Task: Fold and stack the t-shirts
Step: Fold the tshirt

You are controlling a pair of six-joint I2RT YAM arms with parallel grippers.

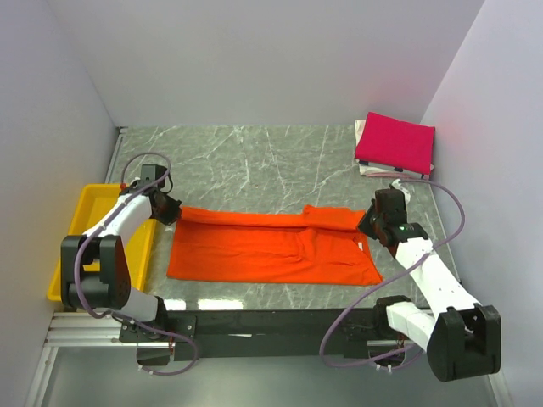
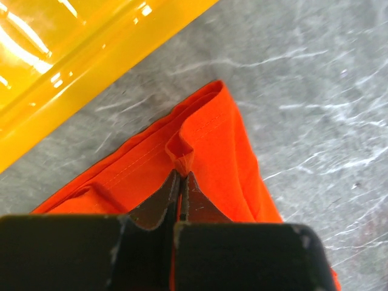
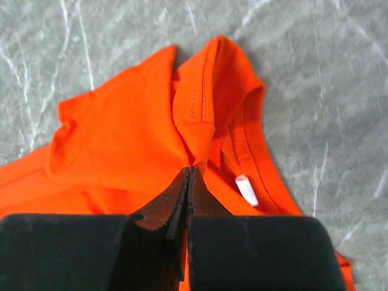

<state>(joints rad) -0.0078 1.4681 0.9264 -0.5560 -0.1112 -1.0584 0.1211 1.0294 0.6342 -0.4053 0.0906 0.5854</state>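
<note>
Grey marbled surface (image 1: 254,161), plain pale walls (image 1: 254,59) on three sides.

Two t-shirts counted. One orange t-shirt (image 1: 271,250), laid out as a long flat band, spanning from one gripper to the other. One magenta t-shirt (image 1: 394,142), folded into a compact rectangle, well beyond the right gripper toward the far corner; something pale shows under its near edge, cannot tell what.

Two grippers, both clamped on orange cloth.
- Left gripper (image 2: 180,177): jaws pressed together on a small pinched fold at the shirt's far left corner, by the hem stitching.
- Right gripper (image 3: 190,173): jaws together on a peaked fold at the shirt's right end, near the ribbed collar. One small white tag (image 3: 246,189) lies just right of the fingertips.

One yellow tray (image 1: 89,203), just outside the left gripper, near but apart from the shirt's corner.
</note>
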